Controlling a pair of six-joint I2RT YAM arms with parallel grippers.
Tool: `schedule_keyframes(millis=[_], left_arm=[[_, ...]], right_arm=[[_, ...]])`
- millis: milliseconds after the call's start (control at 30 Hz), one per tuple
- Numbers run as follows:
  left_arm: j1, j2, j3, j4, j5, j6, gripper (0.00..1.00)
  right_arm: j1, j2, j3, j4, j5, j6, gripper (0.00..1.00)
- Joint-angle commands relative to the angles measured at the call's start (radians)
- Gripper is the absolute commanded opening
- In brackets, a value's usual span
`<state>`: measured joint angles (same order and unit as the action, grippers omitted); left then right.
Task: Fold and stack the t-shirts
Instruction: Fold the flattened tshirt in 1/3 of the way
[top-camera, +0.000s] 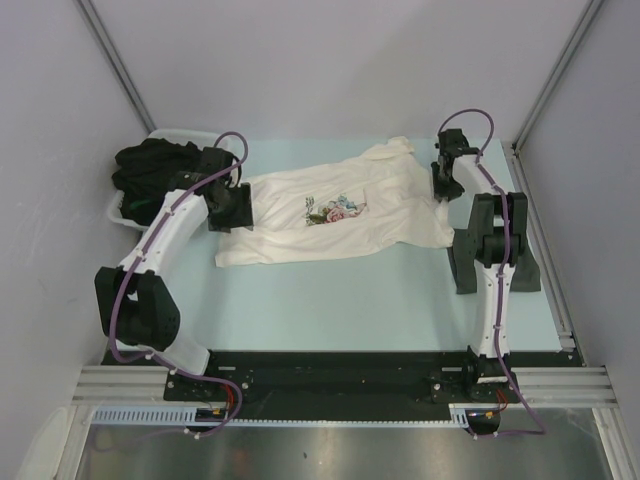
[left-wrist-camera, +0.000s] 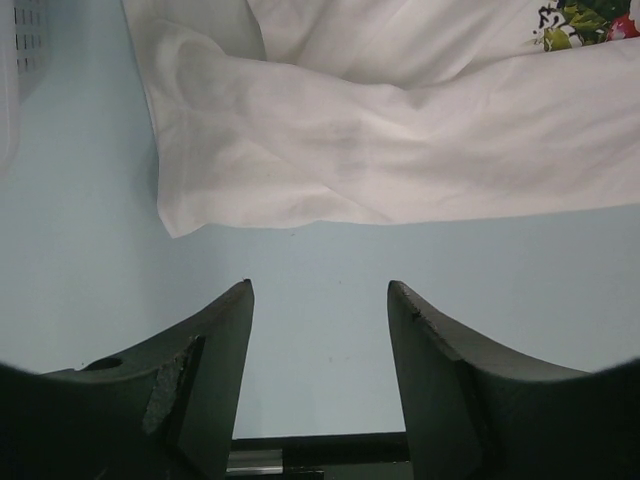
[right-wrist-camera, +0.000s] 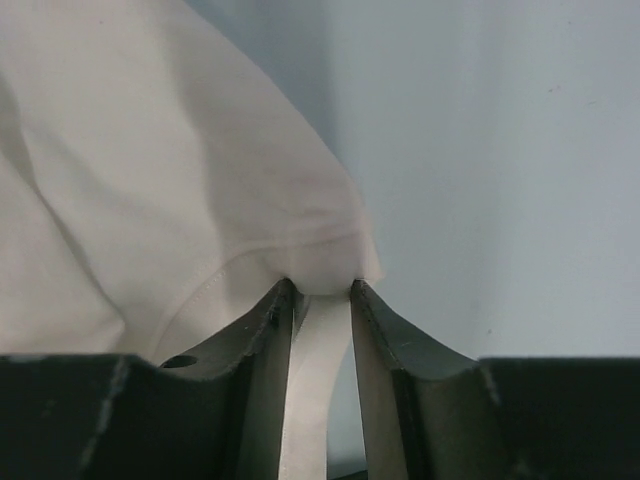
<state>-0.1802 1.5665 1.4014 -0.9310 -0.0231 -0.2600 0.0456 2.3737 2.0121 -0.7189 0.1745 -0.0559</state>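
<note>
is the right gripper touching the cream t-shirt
Touching. The right wrist view shows an edge of the cream t-shirt between the closing fingers of the right gripper.

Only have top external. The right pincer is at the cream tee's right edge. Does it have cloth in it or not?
Observer: Yes. In the right wrist view a fold of the cream t-shirt runs down between the fingers of the right pincer, with the tips closing on it from both sides.
Operator: The left one is hidden under its own wrist for me. Is it holding anything?
Observer: No. The left pincer is open with nothing in the gap, only bare table below.
Operator: Is it touching the shirt?
Observer: No. The shirt's corner lies ahead of its fingertips, with a strip of table between them.
</note>
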Motion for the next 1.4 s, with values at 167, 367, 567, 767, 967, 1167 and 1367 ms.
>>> schedule_keyframes(millis=[167,367,567,767,967,1167,1367], left_arm=[[-0.007,-0.042,0.007,-0.006,-0.008,0.025,0.61],[-0.005,-0.045,0.011,-0.011,-0.006,0.034,0.62],[-0.007,-0.051,0.018,-0.017,-0.006,0.051,0.62],[-0.004,-0.063,0.022,-0.025,-0.009,0.074,0.62],[-0.005,-0.072,0.002,-0.019,0.000,0.093,0.62],[-0.005,-0.086,-0.065,-0.014,-0.009,0.087,0.62],[-0.004,-0.091,-0.169,0.040,-0.014,0.051,0.64]], right_arm=[[-0.032,-0.005,-0.082,0.035,-0.010,0.005,0.18],[-0.036,-0.060,-0.197,0.058,0.011,-0.001,0.04],[-0.038,-0.123,-0.286,0.062,0.054,-0.012,0.00],[-0.036,-0.180,-0.349,0.047,0.085,-0.010,0.00],[-0.030,-0.218,-0.404,0.035,0.099,-0.007,0.00],[-0.016,-0.222,-0.421,0.019,0.118,-0.009,0.00],[-0.004,-0.234,-0.429,0.009,0.152,0.001,0.00]])
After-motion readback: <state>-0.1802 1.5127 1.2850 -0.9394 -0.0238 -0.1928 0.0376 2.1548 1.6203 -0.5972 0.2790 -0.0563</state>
